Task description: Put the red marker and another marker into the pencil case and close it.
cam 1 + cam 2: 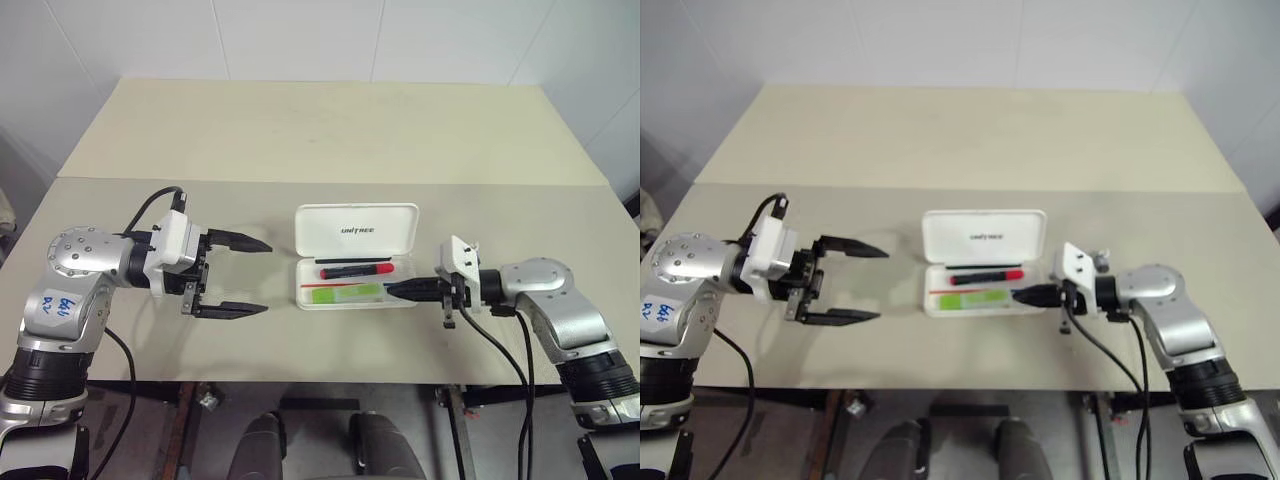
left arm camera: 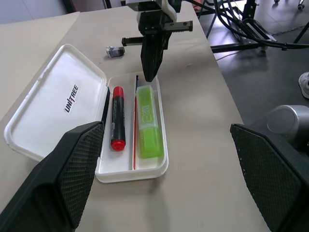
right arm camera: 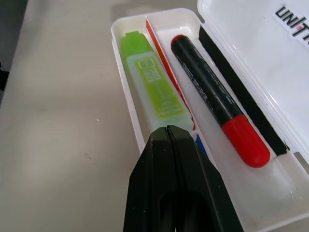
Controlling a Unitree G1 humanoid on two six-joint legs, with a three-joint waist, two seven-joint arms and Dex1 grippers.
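Both markers are lying in the tray of the case, which is sitting open near the middle of the tabletop, lid flipped back toward 12 o'clock. Red marker is lying lengthwise in the tray's lid-side lane, red end toward 3 o'clock. Green marker is lying in the front lane at 6 o'clock of the red one, and a thin red line is running between them.

Right gripper is sitting at the tray's 3 o'clock end, fingers pressed together and pinching nothing, tips just at the green marker's end; whether they are touching it I cannot tell. It looks like it is tucking or nudging that marker flush into the tray.

Left gripper is hovering at 9 o'clock of the case, apart from it, fingers spread wide and empty.

Step in hand, as I judge it: loading is finished and closing is left. The lid is lying flat on the tabletop, hinge along the tray's back edge.

Next move is likely calling for:
- pulling the right tips out of the tray so the lid is not blocked
- getting a finger under the lid's far edge and swinging it toward 6 o'clock over the tray
- pressing down until it is snapping shut, with the other gripper bracing the case since it may be sliding easily
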